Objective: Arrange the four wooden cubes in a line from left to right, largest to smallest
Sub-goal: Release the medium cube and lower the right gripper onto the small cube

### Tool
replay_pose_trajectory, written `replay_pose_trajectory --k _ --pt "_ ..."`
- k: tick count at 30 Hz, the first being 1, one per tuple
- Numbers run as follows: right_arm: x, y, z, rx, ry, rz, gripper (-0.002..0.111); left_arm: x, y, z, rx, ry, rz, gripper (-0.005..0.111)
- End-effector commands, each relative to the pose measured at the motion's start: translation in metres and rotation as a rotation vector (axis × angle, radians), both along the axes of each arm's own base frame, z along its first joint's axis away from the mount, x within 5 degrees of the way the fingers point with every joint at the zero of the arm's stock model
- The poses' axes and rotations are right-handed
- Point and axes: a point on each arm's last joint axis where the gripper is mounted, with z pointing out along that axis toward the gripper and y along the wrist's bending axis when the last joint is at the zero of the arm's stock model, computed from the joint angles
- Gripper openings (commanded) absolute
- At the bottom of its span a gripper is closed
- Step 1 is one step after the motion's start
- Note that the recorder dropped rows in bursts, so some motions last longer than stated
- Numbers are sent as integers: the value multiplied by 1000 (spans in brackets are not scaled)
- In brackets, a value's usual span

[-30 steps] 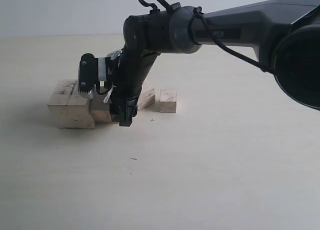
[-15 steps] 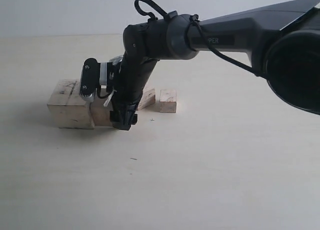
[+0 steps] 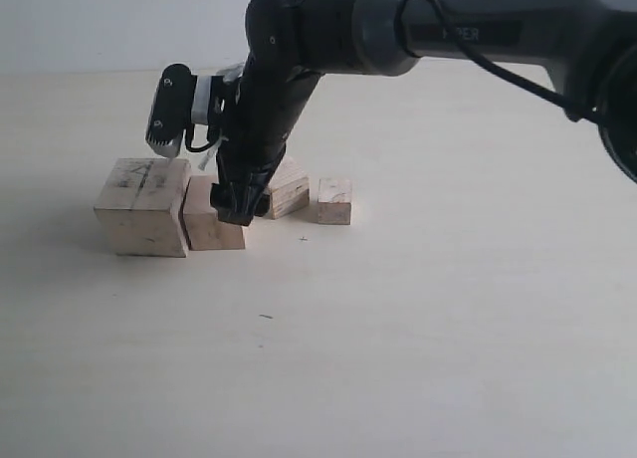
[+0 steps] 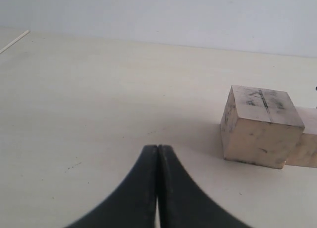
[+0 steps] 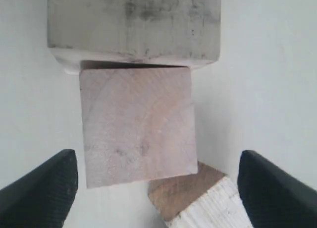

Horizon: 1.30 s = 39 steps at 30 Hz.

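The four wooden cubes sit in a row on the pale surface [image 3: 418, 329]. The largest cube [image 3: 142, 205], scribbled on top, is at the left end. The second cube [image 3: 213, 224] is just beside it, with only a thin seam between them. The third cube [image 3: 291, 191] lies askew to the right of that, and the smallest cube [image 3: 334, 200] stands apart at the right end. Bare surface lies open in front of the row, behind it and past both ends.

The right jaws stand over the second cube, spread wide and holding nothing, with a gap on each side of it. Only the right wrist view shows the third cube's corner meeting the second cube's corner, and the second cube slightly skewed against the largest.

The left jaws, seen only in the left wrist view, are pressed together and empty, well apart from the largest cube.
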Motion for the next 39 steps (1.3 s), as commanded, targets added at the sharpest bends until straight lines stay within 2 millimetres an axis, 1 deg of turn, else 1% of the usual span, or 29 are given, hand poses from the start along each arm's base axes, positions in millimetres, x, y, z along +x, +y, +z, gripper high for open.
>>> replay_pose_trajectory --k 1,5,7,8,9,11,13,14,15,16,17,19,21,23,28,31,36,39 --pt "-3 -9 19 -10 42 -67 82 0 0 1 -8 -15 -3 0" --pt "-5 -14 28 -30 58 -112 80 0 0 1 -8 -15 -3 0" --pt "-2 -18 31 -36 59 -227 78 0 0 1 -8 -15 -3 0" --pt "1 -20 31 -41 52 -321 77 0 0 1 -8 -15 -3 0" --pt "2 -21 31 -43 47 -355 76 0 0 1 -8 -15 -3 0" --pt "7 -24 29 -46 16 -449 72 0 0 1 -8 -15 -3 0" --pt "15 -26 31 -12 -42 -549 62 0 0 1 -8 -15 -3 0" --pt "16 -25 32 14 -42 -583 58 0 0 1 -8 -15 -3 0" --pt "16 -24 32 21 -42 -587 56 0 0 1 -8 -15 -3 0" --pt "16 -24 32 24 -39 -597 57 0 0 1 -8 -15 -3 0" --pt "16 -24 31 28 -28 -622 61 0 0 1 -8 -15 -3 0" --pt "16 -25 31 41 -12 -672 75 0 0 1 -8 -15 -3 0" --pt "17 -26 31 61 4 -736 83 0 0 1 -8 -15 -3 0" --pt "18 -26 31 77 16 -779 84 0 0 1 -8 -15 -3 0" --pt "23 -32 30 76 25 -810 84 0 0 1 -8 -15 -3 0" --pt "26 -33 25 69 32 -826 84 0 0 1 -8 -15 -3 0" --pt "29 -33 10 46 50 -848 84 0 0 1 -8 -15 -3 0" --pt "27 -31 2 44 97 -863 84 0 0 1 -8 -15 -3 0"
